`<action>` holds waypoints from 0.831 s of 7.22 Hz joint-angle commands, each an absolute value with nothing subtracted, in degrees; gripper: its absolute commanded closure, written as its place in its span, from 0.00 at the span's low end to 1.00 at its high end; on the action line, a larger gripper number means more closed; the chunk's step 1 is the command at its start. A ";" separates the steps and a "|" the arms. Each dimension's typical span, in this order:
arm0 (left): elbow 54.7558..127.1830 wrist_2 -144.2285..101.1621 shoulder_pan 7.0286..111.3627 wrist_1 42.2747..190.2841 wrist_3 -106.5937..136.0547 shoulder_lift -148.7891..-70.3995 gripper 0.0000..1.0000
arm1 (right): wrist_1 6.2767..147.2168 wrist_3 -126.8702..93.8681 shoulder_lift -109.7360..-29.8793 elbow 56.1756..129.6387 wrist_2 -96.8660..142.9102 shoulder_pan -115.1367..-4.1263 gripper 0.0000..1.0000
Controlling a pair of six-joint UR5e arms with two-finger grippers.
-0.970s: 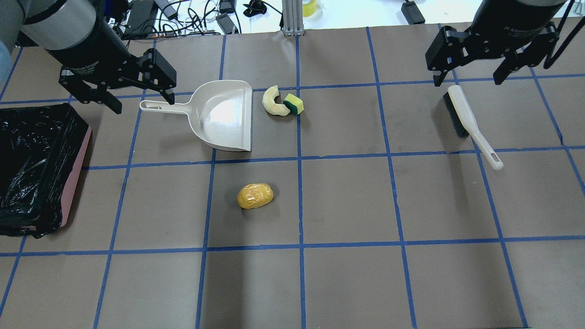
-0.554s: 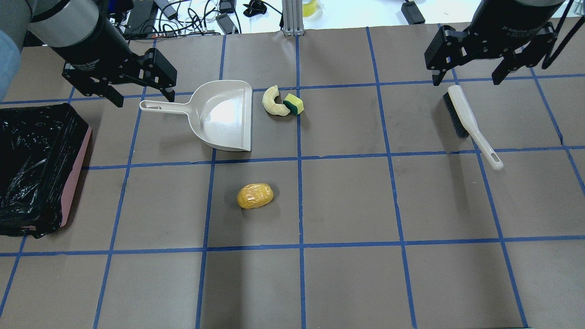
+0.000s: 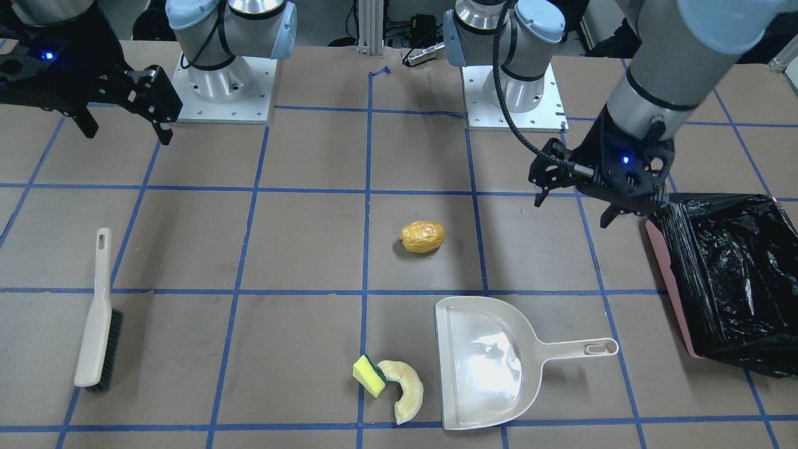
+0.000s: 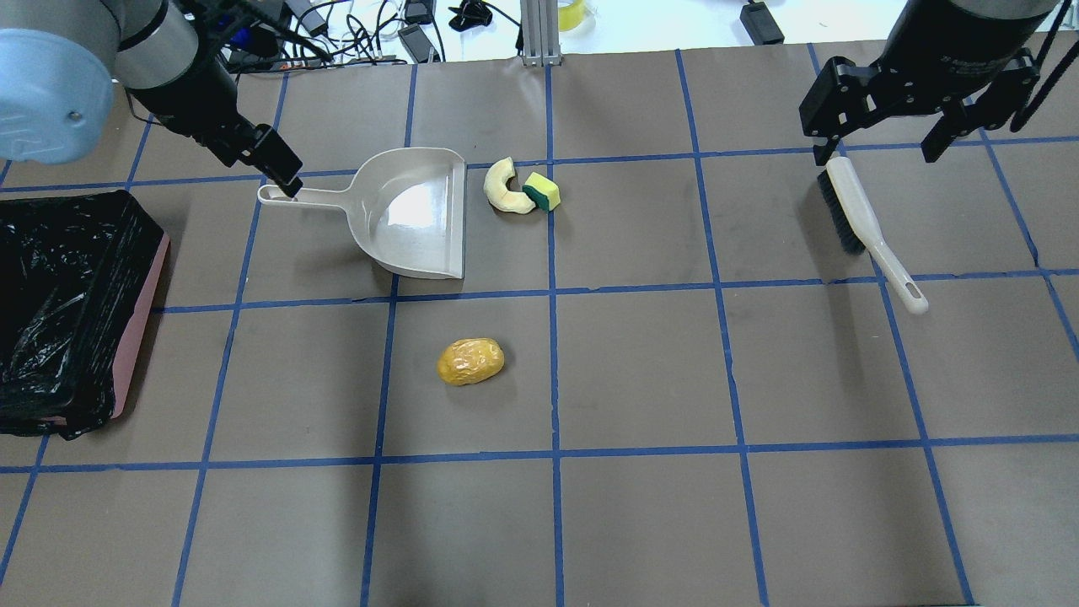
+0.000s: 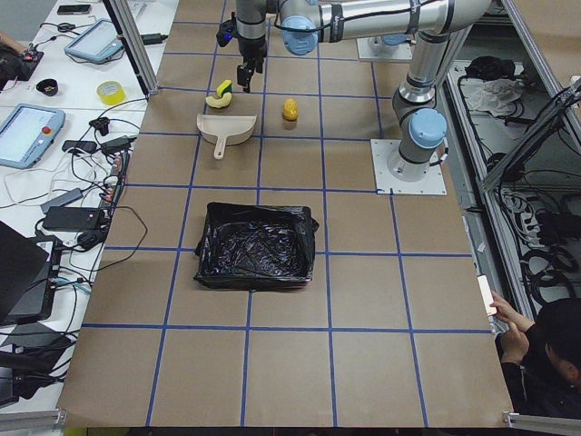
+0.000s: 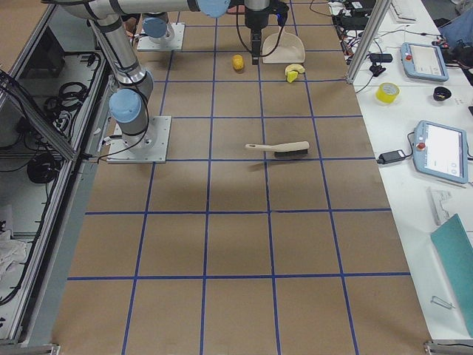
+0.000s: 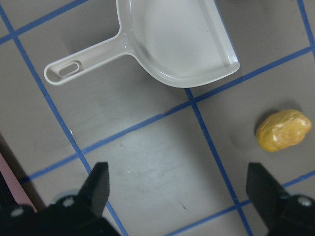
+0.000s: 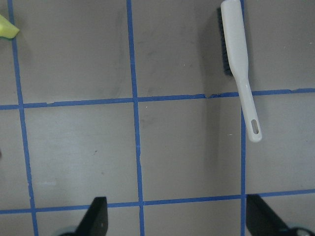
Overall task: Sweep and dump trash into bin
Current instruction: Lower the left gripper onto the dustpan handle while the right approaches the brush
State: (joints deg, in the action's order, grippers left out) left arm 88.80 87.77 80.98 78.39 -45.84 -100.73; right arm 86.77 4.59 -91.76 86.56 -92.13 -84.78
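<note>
The trash lies on the table: a golden potato-like lump (image 4: 470,361), a yellow-green sponge (image 4: 541,192) and a pale squash slice (image 4: 503,187) touching it, just right of the beige dustpan's (image 4: 413,215) mouth. The pink bin (image 4: 139,312) with a black bag stands at the left edge. My left gripper (image 4: 282,177) is open and empty, hovering near the end of the dustpan handle; the left wrist view shows its fingers (image 7: 96,187) apart, short of the handle. My right gripper (image 4: 877,153) is open and empty above the head of the beige brush (image 4: 860,223).
Cables and adapters lie past the table's far edge (image 4: 337,29). A metal post (image 4: 539,34) stands at the far middle. Blue tape lines grid the brown table top. In the front-facing view the arm bases (image 3: 224,81) stand at the top.
My left gripper has turned about its wrist and now shows edge-on from overhead, still by the dustpan handle's end. My right gripper has shifted slightly right. Trash, dustpan and brush have not moved.
</note>
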 commanded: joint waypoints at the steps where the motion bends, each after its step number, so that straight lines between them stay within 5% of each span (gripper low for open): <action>1: 88.94 88.24 78.66 69.14 -68.98 -107.63 0.03 | 87.01 12.55 -89.66 86.75 -92.55 -81.50 0.00; 6: 87.02 88.24 78.31 62.76 -93.68 -117.49 0.06 | 97.96 31.90 -82.19 93.93 -98.94 -67.61 0.00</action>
State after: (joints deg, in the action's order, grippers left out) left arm 87.65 88.22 78.33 63.55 -90.90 -115.47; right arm 93.10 30.39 -84.24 91.47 -96.15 -69.92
